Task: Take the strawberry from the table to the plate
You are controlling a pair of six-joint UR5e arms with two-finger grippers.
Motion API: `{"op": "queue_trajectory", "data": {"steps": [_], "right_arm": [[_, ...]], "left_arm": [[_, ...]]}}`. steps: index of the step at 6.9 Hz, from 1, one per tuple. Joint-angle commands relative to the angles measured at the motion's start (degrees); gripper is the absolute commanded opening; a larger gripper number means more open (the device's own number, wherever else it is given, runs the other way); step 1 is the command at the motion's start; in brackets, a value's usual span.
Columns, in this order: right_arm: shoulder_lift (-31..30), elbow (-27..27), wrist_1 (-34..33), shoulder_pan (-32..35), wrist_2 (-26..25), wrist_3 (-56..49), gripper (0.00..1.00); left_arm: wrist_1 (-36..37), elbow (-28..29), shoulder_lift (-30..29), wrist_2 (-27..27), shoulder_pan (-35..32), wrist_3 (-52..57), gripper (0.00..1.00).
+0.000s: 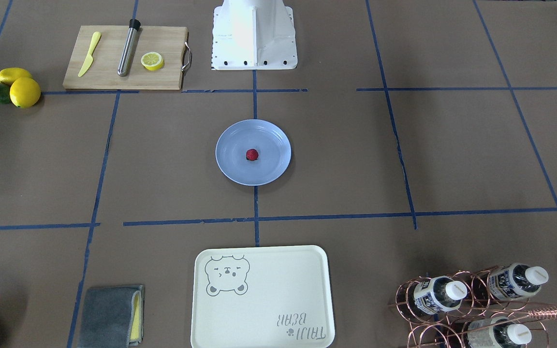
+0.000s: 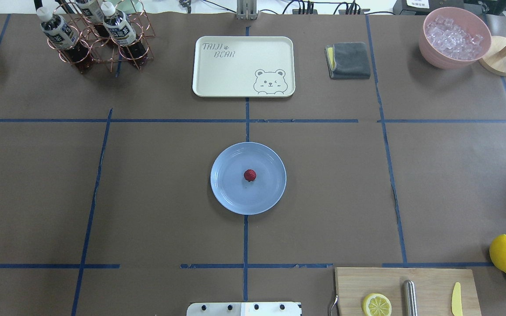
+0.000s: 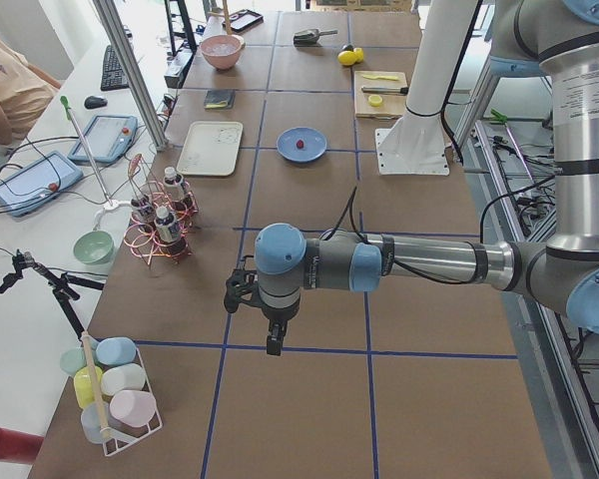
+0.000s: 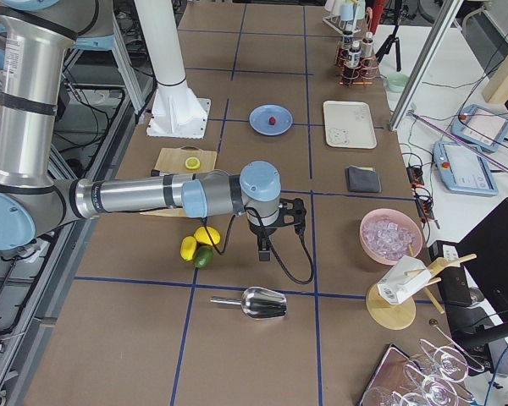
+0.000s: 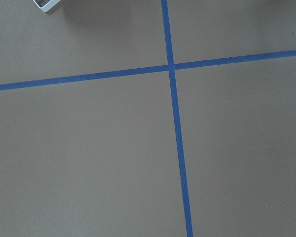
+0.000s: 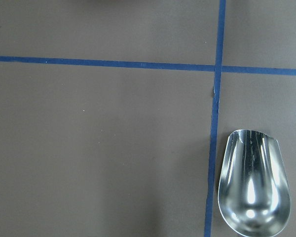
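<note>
The small dark-red strawberry (image 1: 252, 154) (image 2: 249, 175) lies near the middle of the light-blue plate (image 1: 227, 169) (image 2: 229, 197), which sits on the brown table (image 2: 147, 184) at its centre. Both arms are far from it. The left gripper (image 3: 273, 343) hangs over bare table at the near end in the exterior left view. In the exterior right view the right gripper (image 4: 264, 251) hangs beside the lemons (image 4: 205, 236), above a metal scoop (image 4: 261, 302). Whether either gripper is open or shut I cannot tell. Neither wrist view shows fingers or the strawberry.
A cream bear-print tray (image 2: 243, 66) lies beyond the plate, with a grey cloth (image 2: 348, 60), a pink ice bowl (image 2: 454, 37) and a copper bottle rack (image 2: 95, 37) along the far side. A cutting board (image 2: 404, 289) with half a lemon, a muddler and a knife sits near the base.
</note>
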Motion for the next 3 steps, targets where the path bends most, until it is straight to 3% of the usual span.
{"op": "queue_trajectory", "data": {"steps": [1,3], "right_arm": [[0.0,0.0,0.3,0.0,-0.2,0.1,1.00],[-0.2,0.1,0.4,0.0,-0.1,0.1,1.00]], "left_arm": [[-0.6,-0.5,-0.1,0.1,0.0,-0.1,1.00],[-0.1,-0.5,-0.8,0.1,-0.1,0.0,1.00]]}}
